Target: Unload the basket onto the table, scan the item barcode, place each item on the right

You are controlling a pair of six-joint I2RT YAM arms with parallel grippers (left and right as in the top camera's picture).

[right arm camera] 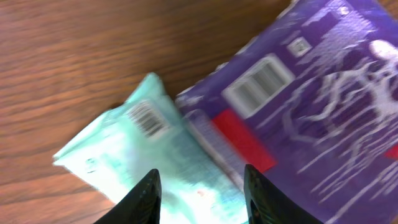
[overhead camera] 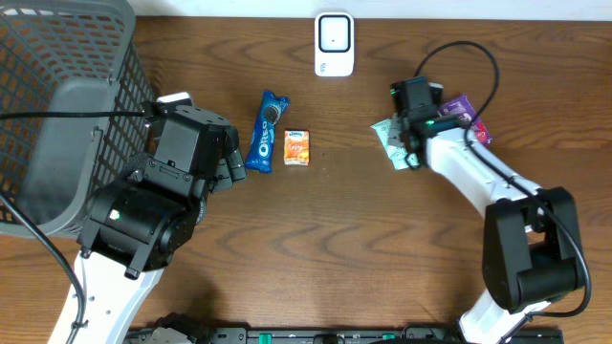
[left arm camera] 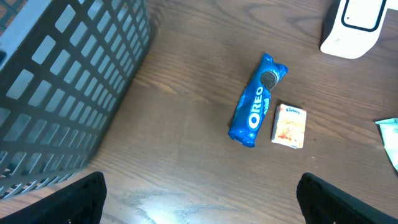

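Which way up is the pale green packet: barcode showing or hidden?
Barcode showing. The right wrist view has the green packet lying flat on the table, black stripes on its upper face.

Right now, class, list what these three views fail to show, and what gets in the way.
Overhead: right gripper covers most of the teal packet.
Right wrist: purple packet cut off by the frame edges; its print blurred.
Left wrist: white scanner cut off at the top edge.
Overhead: orange box print too small.
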